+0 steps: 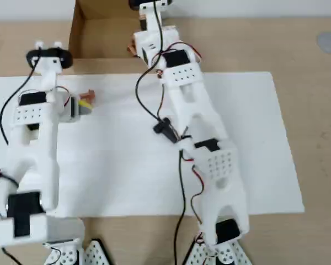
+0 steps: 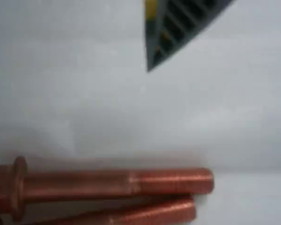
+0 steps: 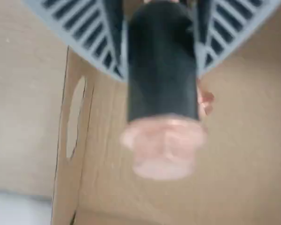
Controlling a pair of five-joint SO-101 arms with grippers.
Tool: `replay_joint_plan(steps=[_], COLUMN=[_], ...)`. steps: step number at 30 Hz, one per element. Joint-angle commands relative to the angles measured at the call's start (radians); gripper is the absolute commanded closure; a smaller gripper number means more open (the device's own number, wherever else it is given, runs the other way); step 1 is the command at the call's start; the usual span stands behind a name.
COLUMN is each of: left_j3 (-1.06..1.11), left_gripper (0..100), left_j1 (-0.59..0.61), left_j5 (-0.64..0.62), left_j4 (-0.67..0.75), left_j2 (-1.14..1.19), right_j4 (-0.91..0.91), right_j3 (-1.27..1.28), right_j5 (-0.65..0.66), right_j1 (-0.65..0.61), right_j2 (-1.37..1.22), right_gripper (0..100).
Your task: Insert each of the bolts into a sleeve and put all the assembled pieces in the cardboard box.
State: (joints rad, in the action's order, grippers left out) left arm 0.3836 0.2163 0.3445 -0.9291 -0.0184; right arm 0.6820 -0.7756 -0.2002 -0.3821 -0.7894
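Wooden table (image 1: 314, 99) covered by white paper sheet (image 1: 116, 165), brown cardboard box (image 1: 77, 33) at its far edge, black cylindrical sleeve (image 3: 161, 70) with blurred copper bolt head (image 3: 164, 145) pinched by right gripper (image 3: 161, 51) over the box, two copper flanged bolts (image 2: 112, 183) laid touching on the sheet, the lower one cut off, left gripper (image 1: 84, 104) beside them, its state not discernible.

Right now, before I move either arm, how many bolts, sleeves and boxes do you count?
Black sleeve: 1
Copper bolts: 3, two loose on the white sheet, one seated in the sleeve
Cardboard box: 1
Total: 5
A copper blur behind the sleeve is too unclear to count.
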Motion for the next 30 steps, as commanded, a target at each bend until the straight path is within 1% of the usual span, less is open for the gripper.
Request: replay_joint_plan(steps=[1,9,12,21,23,30], left_j3=[-0.089,-0.101,-0.107,-0.103,-0.103,-0.107], left_gripper=[69,69,69,69,69,69], left_j1=[-0.011,-0.025,-0.034,-0.054,-0.054,-0.055], left_j5=[0.008,-0.012,-0.012,-0.012,-0.012,-0.012], left_j4=[-0.02,-0.038,-0.072,-0.078,-0.078,-0.094], left_j2=[0.047,0.048,0.047,0.045,0.045,0.045], right_j4=[0.0,-0.008,-0.008,0.017,0.025,-0.031], right_j3=[-0.077,-0.094,-0.154,-0.369,-0.375,-0.38], right_j5=[-0.008,-0.008,-0.008,-0.008,-0.008,-0.003], right_j1=[0.015,0.015,0.016,0.016,0.016,0.033], right_j2=[0.013,-0.051,-0.093,-0.205,-0.209,-0.302], right_gripper=[98.7,98.6,98.5,98.8,98.7,98.4])
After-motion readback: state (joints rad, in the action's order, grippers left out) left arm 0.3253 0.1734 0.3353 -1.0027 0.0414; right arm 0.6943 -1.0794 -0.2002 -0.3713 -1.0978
